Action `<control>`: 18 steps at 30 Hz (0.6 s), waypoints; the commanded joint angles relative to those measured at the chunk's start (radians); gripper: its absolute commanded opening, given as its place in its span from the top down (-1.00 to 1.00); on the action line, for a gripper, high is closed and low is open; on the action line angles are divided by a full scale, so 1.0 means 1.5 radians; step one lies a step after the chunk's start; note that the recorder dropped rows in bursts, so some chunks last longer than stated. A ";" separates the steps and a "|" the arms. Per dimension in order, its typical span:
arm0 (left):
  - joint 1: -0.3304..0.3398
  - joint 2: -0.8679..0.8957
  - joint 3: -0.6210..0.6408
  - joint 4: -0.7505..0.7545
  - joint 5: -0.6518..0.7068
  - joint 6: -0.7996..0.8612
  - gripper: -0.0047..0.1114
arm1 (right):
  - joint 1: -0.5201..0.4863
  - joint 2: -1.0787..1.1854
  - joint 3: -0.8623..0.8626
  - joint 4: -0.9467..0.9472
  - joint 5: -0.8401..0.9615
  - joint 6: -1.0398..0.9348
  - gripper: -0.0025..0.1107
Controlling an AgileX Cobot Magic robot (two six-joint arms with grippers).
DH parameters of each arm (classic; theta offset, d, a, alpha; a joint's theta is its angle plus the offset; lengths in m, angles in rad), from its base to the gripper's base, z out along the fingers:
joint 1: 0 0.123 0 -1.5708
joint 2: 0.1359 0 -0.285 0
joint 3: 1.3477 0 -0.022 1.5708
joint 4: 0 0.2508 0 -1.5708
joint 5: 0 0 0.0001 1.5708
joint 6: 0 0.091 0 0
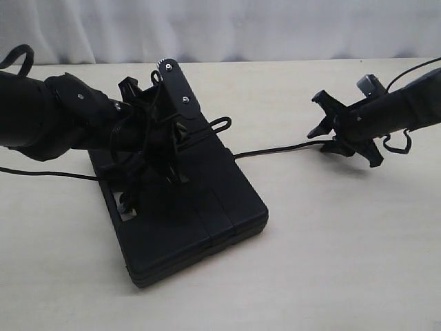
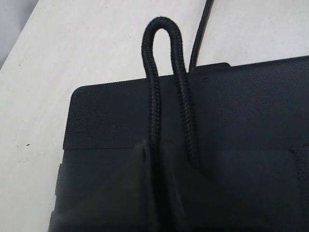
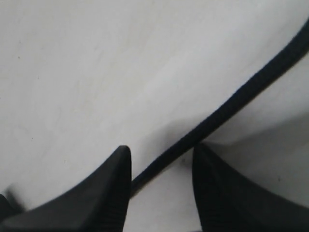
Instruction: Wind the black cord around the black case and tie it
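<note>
Black cord (image 3: 227, 108) lies between parted right jaws.

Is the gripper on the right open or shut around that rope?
The right gripper is open: its fingers stand apart in the wrist view, the black cord running through the gap.

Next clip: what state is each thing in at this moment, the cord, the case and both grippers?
black cord: folded into a loop over the case's edge, one strand running across the table to the right gripper; no knot visible.
black case: closed, lying flat on the table.
left gripper: shut on the cord's loop.
right gripper: open, cord passing unclamped between its fingers.
</note>
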 commanded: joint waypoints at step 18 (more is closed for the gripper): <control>-0.001 -0.002 0.001 -0.005 0.030 0.002 0.92 | 0.058 0.043 -0.062 0.029 -0.079 -0.304 0.88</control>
